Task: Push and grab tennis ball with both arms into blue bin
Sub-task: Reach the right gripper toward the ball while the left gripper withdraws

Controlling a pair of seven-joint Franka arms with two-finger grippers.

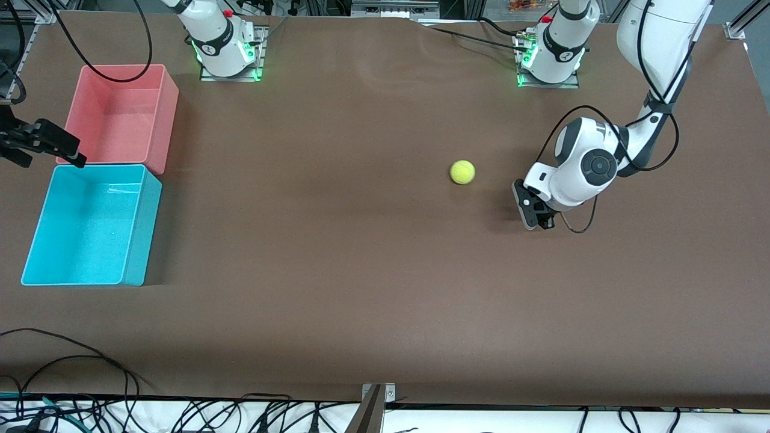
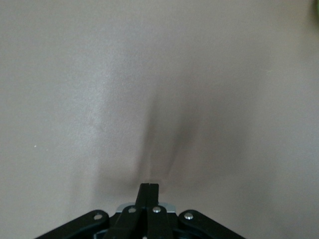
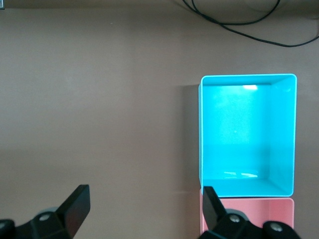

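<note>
1. Two white arms work over a brown desk [image 1: 361, 270], their bases along the edge farthest from the front camera.
2. The tennis ball [image 1: 462, 172] lies on bare desk, toward the left arm's end, well apart from both bins.
3. The left pincer [image 1: 534, 211] is down low at the desk surface, near the ball but not touching it, a little closer to the front camera than the ball and toward the left arm's end from it.
4. Its fingers [image 2: 148, 191] are pressed fully together in the left wrist view and hold nothing; only bare desk [image 2: 159, 89] shows past the tips.
5. The blue bin [image 1: 90, 225] stands at the right arm's end of the desk, its floor bare.
6. A pink bin [image 1: 120, 114] sits just beside it, farther from the front camera, the two walls close or touching.
7. The right pincer [image 1: 45, 144] hangs at the edge of the front view, over the place where the two bins meet.
8. In the right wrist view its two fingers [image 3: 75, 204] stand wide apart with nothing between them, the blue bin [image 3: 246, 134] and a strip of the pink bin [image 3: 249, 214] below.
9. Black cables [image 1: 72, 367] trail over the desk edge nearest the front camera.
</note>
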